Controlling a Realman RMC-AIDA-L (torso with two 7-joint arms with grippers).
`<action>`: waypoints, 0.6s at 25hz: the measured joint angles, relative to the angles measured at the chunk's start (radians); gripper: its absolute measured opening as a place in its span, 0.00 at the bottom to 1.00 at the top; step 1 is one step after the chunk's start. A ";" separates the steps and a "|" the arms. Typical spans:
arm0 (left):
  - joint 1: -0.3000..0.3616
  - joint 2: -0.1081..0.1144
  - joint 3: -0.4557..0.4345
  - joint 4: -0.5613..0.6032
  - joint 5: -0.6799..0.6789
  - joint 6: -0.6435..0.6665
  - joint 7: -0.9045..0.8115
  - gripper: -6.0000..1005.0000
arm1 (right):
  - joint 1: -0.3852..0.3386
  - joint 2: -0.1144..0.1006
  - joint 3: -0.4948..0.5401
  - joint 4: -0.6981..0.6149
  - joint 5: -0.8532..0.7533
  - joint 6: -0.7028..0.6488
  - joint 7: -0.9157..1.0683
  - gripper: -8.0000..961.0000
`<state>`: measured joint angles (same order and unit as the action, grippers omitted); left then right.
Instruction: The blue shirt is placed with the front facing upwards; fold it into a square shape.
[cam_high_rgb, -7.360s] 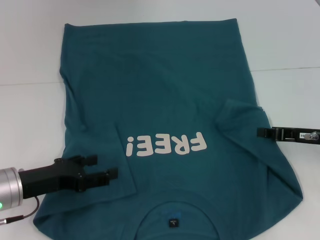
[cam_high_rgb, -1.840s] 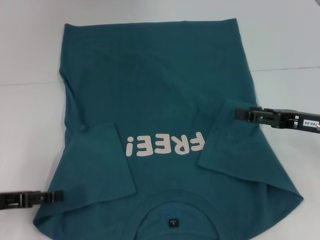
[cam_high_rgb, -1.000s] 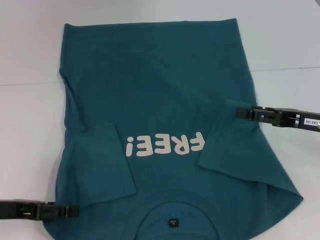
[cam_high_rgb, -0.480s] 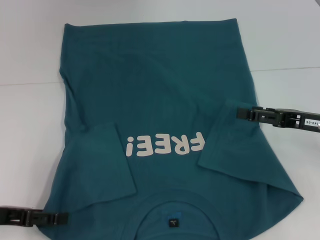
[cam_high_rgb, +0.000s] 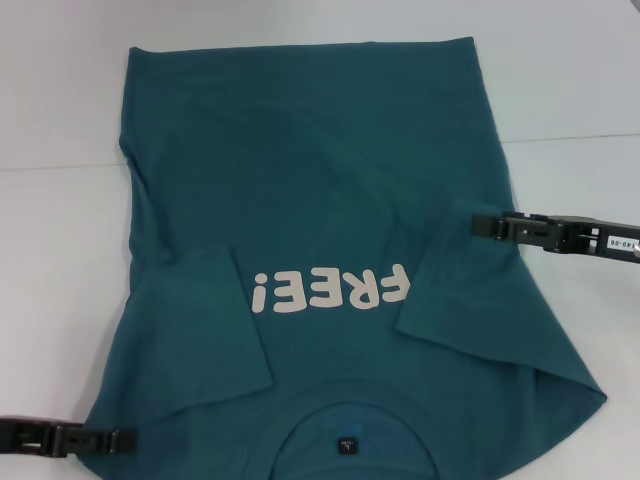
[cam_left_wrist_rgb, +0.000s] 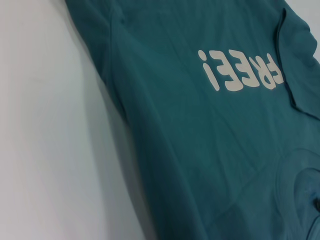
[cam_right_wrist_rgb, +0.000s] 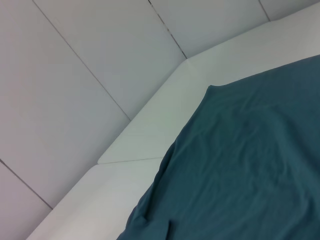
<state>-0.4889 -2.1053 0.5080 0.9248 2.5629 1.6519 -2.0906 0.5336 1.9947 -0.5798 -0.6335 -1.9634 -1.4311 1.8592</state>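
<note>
On a white table (cam_high_rgb: 60, 250) the blue shirt (cam_high_rgb: 320, 200) lies flat, front up, collar (cam_high_rgb: 345, 440) nearest the robot and hem at the far side, with both short sleeves folded inward over the chest. Only the head view takes in the whole garment and both arms. The pale "FREE!" lettering (cam_high_rgb: 332, 290) sits across the middle between the two folded sleeves, and a small dark label shows inside the round collar. The left wrist view gives a slanted close look at the shirt's left edge against bare table, with the lettering and part of the collar ring, but none of that arm's own fingers. The right wrist view alone shows the room: the shirt's far corner, the table's far edge with a seam between two white tabletops, and a pale panelled wall (cam_right_wrist_rgb: 75, 75) behind. The left gripper (cam_high_rgb: 118, 440) reaches in low and slanting down from the left, its tip at the shirt's edge by the near left shoulder. The right gripper (cam_high_rgb: 480, 226) reaches in level from the right, its tip at the outer corner of the folded right sleeve. Whether either pincer is released or clenched on cloth cannot be told.
</note>
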 joint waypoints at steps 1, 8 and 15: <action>-0.002 0.000 0.001 -0.001 -0.002 0.000 0.000 0.88 | 0.000 0.000 0.000 0.000 0.000 0.000 0.000 0.98; -0.017 -0.003 0.004 -0.003 -0.005 0.006 -0.004 0.87 | 0.000 -0.001 0.002 0.000 0.000 0.000 0.000 0.98; -0.020 0.001 0.004 0.002 -0.006 0.019 -0.012 0.82 | 0.001 -0.001 0.004 0.000 0.000 0.000 0.000 0.98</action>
<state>-0.5093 -2.1048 0.5121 0.9267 2.5574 1.6704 -2.1023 0.5343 1.9940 -0.5753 -0.6336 -1.9634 -1.4312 1.8592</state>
